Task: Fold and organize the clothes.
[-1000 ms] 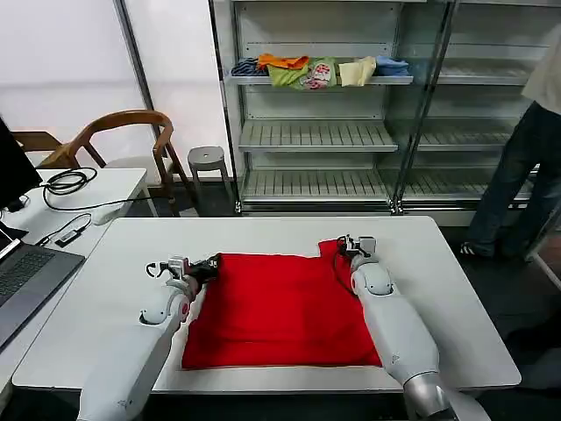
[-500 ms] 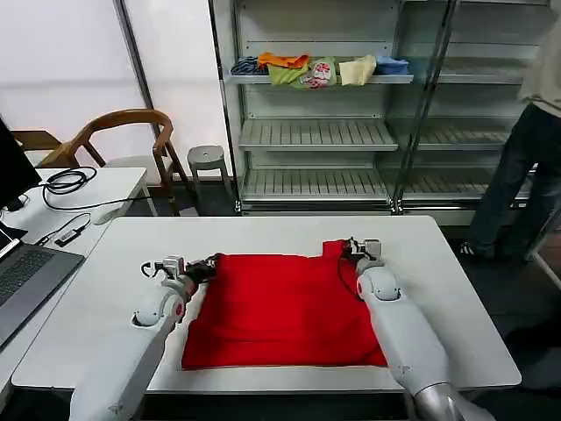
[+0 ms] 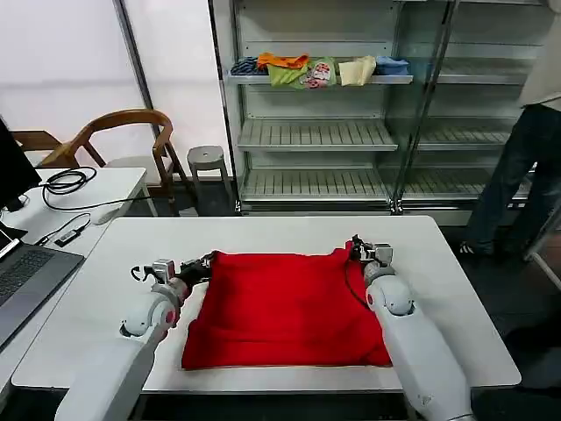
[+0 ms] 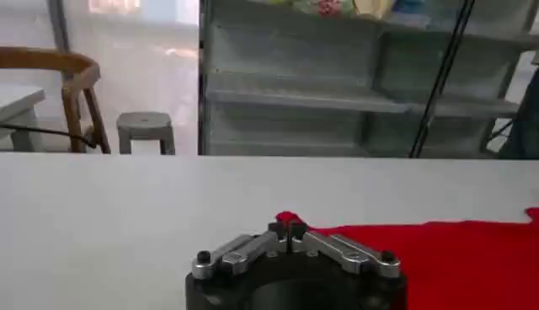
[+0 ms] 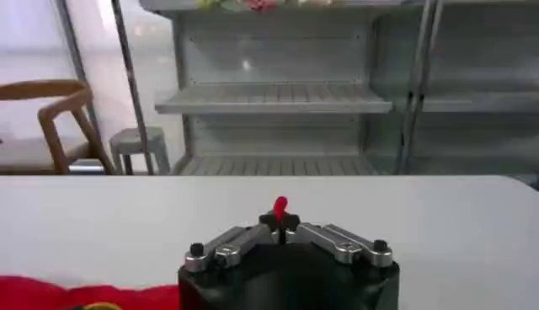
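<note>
The clothes are one bright red T-shirt (image 3: 285, 307) lying flat and partly folded on the white table (image 3: 263, 232), plain side up. My left gripper (image 3: 203, 260) is shut on the shirt's far left corner; red cloth (image 4: 438, 253) pokes out past the left gripper (image 4: 287, 227) at the fingertips. My right gripper (image 3: 354, 249) is shut on the far right corner, and a small tuft of red (image 5: 280, 205) sticks up out of the right gripper (image 5: 279, 221). Both corners are held just above the tabletop.
Behind the table stands a metal shelf rack (image 3: 351, 132) with folded orange, green, cream and blue garments (image 3: 320, 70) on its top shelf. A side desk with a laptop (image 3: 26, 276) and cables is on the left, with a wooden chair (image 3: 123, 145) and a stool (image 3: 208, 160) beyond. A person (image 3: 530, 149) stands at the right.
Both grippers have moved apart, the left one leftwards and the right one rightwards, pulling the shirt's far edge wider and straighter.
</note>
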You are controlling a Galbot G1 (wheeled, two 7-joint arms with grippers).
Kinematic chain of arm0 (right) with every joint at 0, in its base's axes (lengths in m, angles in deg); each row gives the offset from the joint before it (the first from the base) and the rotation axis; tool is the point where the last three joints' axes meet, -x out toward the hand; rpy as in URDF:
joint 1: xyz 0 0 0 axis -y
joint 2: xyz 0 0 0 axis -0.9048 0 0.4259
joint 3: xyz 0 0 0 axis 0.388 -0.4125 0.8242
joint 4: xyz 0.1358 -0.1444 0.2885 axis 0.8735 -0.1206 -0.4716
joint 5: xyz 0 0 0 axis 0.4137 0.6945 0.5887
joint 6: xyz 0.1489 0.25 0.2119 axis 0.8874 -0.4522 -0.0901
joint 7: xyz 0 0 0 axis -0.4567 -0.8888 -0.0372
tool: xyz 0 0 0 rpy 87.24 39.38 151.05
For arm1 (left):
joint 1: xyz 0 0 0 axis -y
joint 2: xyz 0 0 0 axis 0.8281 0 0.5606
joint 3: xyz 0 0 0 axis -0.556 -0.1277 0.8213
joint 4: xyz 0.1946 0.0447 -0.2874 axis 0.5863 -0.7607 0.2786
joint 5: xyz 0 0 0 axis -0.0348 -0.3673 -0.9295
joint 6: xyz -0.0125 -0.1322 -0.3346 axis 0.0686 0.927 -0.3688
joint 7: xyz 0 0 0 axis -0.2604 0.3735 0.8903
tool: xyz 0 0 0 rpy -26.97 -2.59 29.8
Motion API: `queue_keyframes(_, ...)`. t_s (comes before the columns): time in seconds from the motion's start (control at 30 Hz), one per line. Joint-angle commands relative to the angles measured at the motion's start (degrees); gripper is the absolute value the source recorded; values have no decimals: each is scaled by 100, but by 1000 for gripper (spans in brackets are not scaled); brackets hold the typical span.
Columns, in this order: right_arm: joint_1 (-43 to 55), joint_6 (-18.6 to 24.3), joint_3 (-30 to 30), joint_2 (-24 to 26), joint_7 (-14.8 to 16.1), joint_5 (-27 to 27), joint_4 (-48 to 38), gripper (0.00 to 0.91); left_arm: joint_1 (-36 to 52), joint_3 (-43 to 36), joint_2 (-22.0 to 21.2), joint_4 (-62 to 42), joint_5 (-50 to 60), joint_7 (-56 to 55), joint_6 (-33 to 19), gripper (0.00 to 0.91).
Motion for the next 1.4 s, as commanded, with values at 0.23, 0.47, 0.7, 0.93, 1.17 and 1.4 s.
queue_keyframes(0.23, -1225, -15, 230, 294, -10, 110, 1676, 0, -1062, 484, 122, 1046, -39, 12, -52, 20)
queue_keyframes(0.47, -1638, -7, 366, 288, -14, 7, 1965, 0, -1474, 677, 51, 1353, 13, 22, -105, 20)
queue_keyframes(0.7, -2133, -46, 452, 469, -39, 1, 2503, 0, -1778, 806, 126, 1669, 26, 39, -97, 30)
queue_keyframes(0.93, -2439, -118, 574, 573, -59, 14, 2717, 0, -2063, 957, 95, 1845, 128, 100, -130, 20)
queue_keyframes(1.17, -2610, -107, 647, 606, -44, 22, 2717, 0, -2273, 1082, -11, 1954, 202, 167, -163, 30)
queue_keyframes(1.4, -2658, -111, 647, 628, -45, 31, 2808, 0, -2402, 1130, -8, 2076, 212, 178, -158, 20)
